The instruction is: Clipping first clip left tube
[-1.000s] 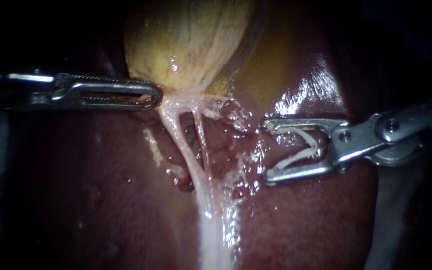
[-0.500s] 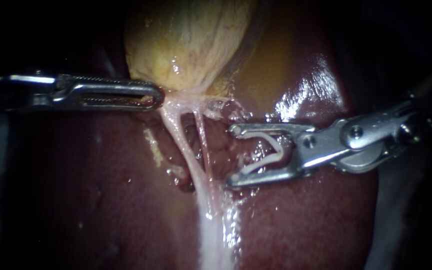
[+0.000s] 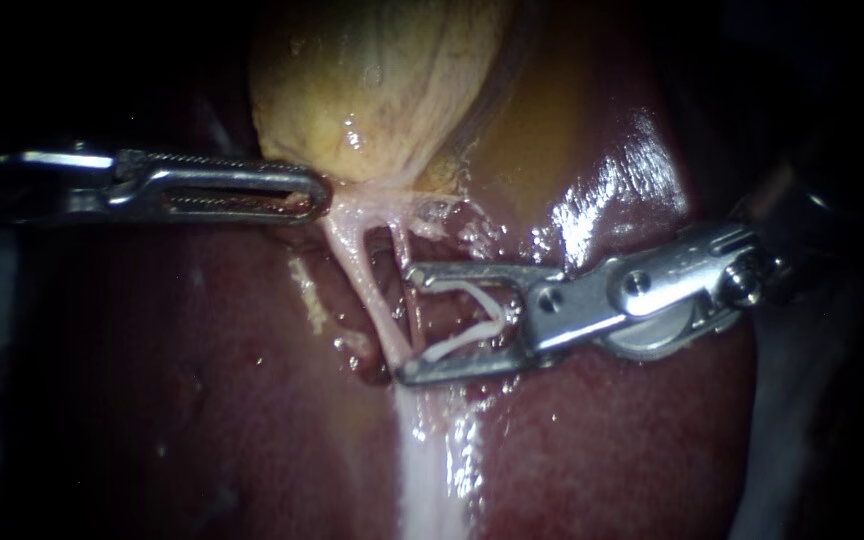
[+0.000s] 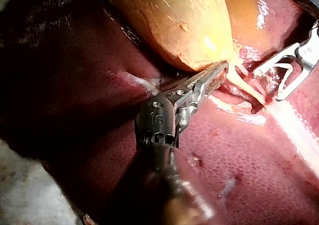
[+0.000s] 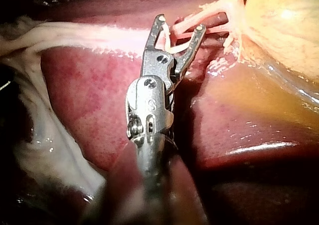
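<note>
End effector, right instrument (image 3: 404, 325): jaws stood wide apart and carried an open white clip (image 3: 462, 340), one leg seated against each jaw, apex toward the hinge. Nothing else was held.

Left tube (image 3: 357, 270): the thicker pale strand, running from the neck of the gallbladder (image 3: 382, 80) down over the liver (image 3: 602, 430). It lay just ahead of the jaw tips, not yet between the clip legs.

Right tube (image 3: 398, 250): thinner, just beside the left one. In the endoscope view it crossed the mouth between the tips. The right wrist view showed a pale strand across the open mouth; which tube it was, I could not tell.

End effector, left instrument (image 3: 314, 195): jaws lay together on pale tissue (image 3: 347, 205) at the gallbladder neck, apparently holding both tubes taut and fanned apart.

Handling notes (judgement):
- Step in hand: the approach, with the clip not yet closed.
- The jaw opening seemed to lie nearly along the tubes' run. A roll of the wrist would likely be needed, so that one leg passes behind the left tube and one in front.
- Main risk: taking the right tube, or both tubes, in one clip. The window between them was the place to thread.
- Seat the left tube deep between the legs, with both leg ends visible past it and square across.
- Keep the lower jaw off the liver and the left traction steady, then close.
</note>
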Action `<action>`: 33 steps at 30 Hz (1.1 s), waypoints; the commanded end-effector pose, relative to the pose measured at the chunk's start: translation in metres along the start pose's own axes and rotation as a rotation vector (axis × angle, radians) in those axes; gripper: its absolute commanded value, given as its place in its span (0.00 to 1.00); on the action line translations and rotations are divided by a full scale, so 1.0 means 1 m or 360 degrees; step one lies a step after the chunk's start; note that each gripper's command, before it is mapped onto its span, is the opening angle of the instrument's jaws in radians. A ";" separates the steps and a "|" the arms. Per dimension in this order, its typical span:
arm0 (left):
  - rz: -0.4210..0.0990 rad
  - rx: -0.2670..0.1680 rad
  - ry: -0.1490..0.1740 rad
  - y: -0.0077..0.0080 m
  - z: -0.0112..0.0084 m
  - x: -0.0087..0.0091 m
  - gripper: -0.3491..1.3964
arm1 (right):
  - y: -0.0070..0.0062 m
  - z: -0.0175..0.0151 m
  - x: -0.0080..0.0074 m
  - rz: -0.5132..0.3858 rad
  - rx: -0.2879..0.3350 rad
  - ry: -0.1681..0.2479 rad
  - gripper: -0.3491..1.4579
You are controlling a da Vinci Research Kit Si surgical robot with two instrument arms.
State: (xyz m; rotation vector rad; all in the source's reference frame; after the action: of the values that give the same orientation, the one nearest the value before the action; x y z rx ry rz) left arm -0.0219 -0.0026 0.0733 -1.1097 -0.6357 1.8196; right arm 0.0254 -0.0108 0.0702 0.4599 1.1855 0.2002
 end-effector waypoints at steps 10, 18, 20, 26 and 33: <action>-0.0001 0.0002 0.0000 0.0001 0.0000 0.0000 0.00 | 0.0001 0.0015 -0.0010 0.0010 0.0017 -0.0012 0.47; -0.0001 0.0002 0.0001 0.0002 0.0000 0.0000 0.00 | -0.0002 0.0032 -0.0020 0.0031 0.0039 -0.0029 0.47; -0.0001 0.0003 0.0001 0.0002 0.0000 0.0000 0.00 | -0.0003 0.0036 -0.0022 0.0027 0.0046 -0.0039 0.47; -0.0002 0.0004 0.0002 0.0004 0.0001 0.0001 0.00 | -0.0008 0.0049 -0.0033 0.0086 0.0098 -0.0045 0.47; -0.0003 0.0005 0.0002 0.0006 0.0001 0.0001 0.00 | -0.0010 0.0053 -0.0035 0.0186 0.0167 0.0024 0.47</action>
State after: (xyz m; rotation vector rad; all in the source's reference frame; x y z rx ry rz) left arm -0.0223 -0.0028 0.0729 -1.1080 -0.6328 1.8177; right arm 0.0288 -0.0142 0.0743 0.6356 1.2006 0.2521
